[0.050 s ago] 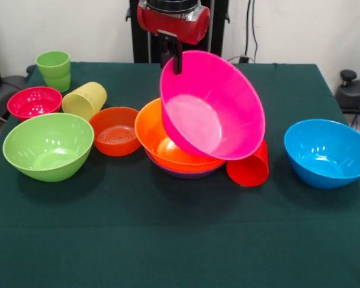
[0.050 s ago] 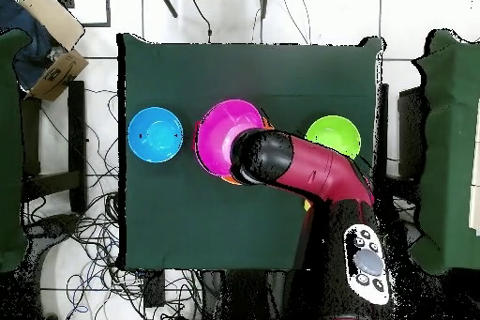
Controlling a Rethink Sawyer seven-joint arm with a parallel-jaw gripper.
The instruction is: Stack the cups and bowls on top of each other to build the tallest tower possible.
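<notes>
The gripper is pinched on the upper rim of the big glossy pink plastic bowl, which hangs tilted with its opening facing the front edge of the green tabletop, just above the large orange bowl. That orange one sits nested in a purple bowl whose rim only peeks out underneath, roughly mid-table. A red plastic tumbler lies on its side, tucked against the pink bowl's lower right. The blue bowl sits alone near the right edge with bare cloth around it. On the left it's crowded: the lime-green bowl near the left edge, the small red-orange bowl just beside it, the pale yellow cup tipped over behind, the small magenta bowl at the left edge, and the green cup upright at the far left corner. The whole front strip of the tabletop is open. From overhead the red arm covers much of the stack.
</notes>
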